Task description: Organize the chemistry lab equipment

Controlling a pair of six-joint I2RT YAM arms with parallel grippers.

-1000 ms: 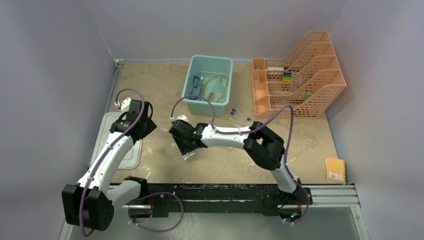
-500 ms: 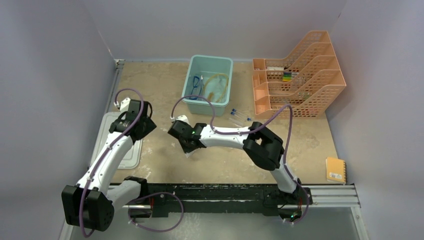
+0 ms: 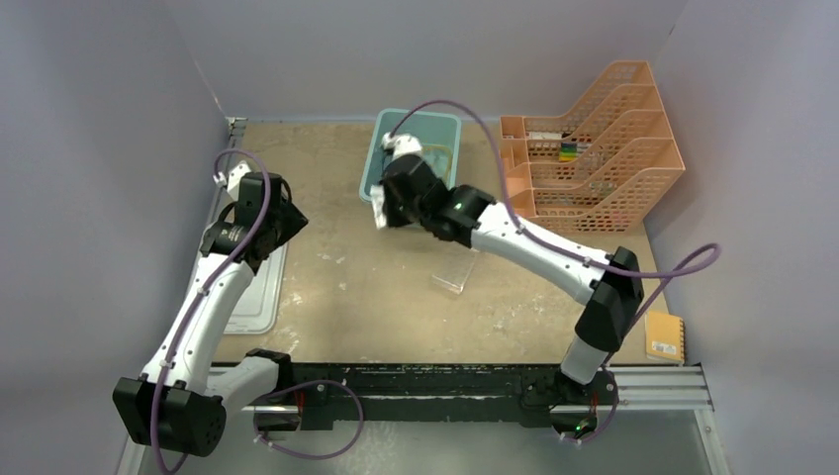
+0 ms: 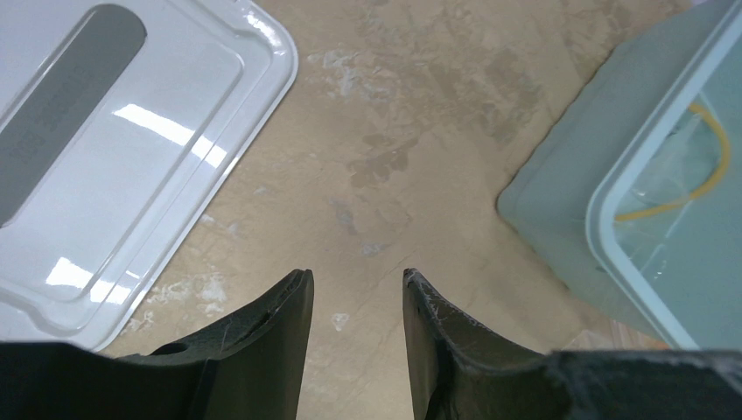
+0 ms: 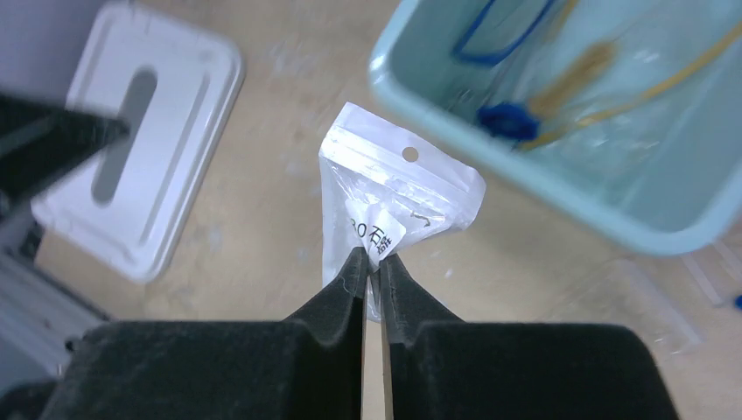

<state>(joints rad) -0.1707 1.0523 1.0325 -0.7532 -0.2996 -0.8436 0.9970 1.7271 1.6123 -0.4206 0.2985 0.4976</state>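
- Small plastic packet (image 5: 398, 206): pinched by lower edge in right gripper (image 5: 372, 262), jaws pressed together on it. Hangs just beside teal bin (image 3: 373, 158) near-left corner, probably for drop inside.
- Bin holds blue-framed goggles (image 5: 481, 57) and amber rubber tube (image 5: 647, 83).
- Left gripper (image 4: 354, 280): jaws apart, empty, above bare bench (image 4: 394, 131) left of bin, beside white lid (image 4: 131, 157). Likely parked out of right arm's way.
- Clear rack (image 3: 453, 275): on bench, near side of bin, unsorted.

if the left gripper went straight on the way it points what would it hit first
Likely the bare table, between the white lid and the teal bin. The left gripper is open and empty, so nothing comes sooner, though depth is unclear.
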